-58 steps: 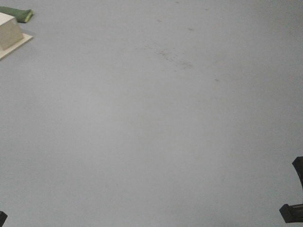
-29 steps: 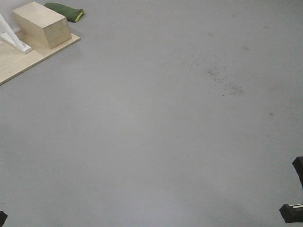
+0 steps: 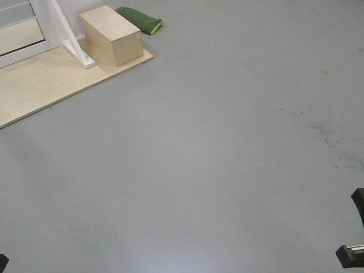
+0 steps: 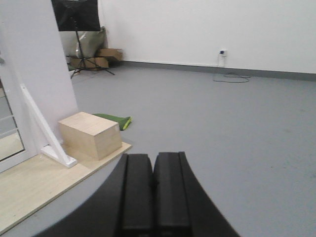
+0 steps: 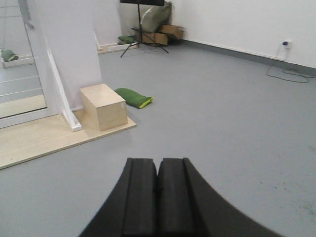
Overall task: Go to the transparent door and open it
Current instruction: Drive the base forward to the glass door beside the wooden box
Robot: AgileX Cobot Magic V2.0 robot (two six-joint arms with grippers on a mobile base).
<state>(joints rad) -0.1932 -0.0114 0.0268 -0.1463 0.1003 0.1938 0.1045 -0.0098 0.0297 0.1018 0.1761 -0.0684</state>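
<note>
1. The transparent door (image 5: 19, 74) stood at the far left edge of your views. Its white frame and thin horizontal bars rose from a pale wooden platform (image 3: 40, 85). Only a strip of the door showed, and I could not make out its handle.
2. A wooden box (image 3: 111, 34) sat on the platform's corner just beside a slanted white brace (image 3: 74, 48), with a green bag (image 3: 141, 20) on the floor behind it.
3. Bare grey floor (image 3: 216, 159) lay between you and the platform. I judged the approach only partly done, because the door was well apart from you and off to the left, not ahead.
4. The left gripper (image 4: 152, 165) had its fingers pressed together on nothing, and the right gripper (image 5: 158, 168) was the same.
5. What remained was facing the door, closing in, taking the handle and sliding the panel. None of the opening had begun.
</note>
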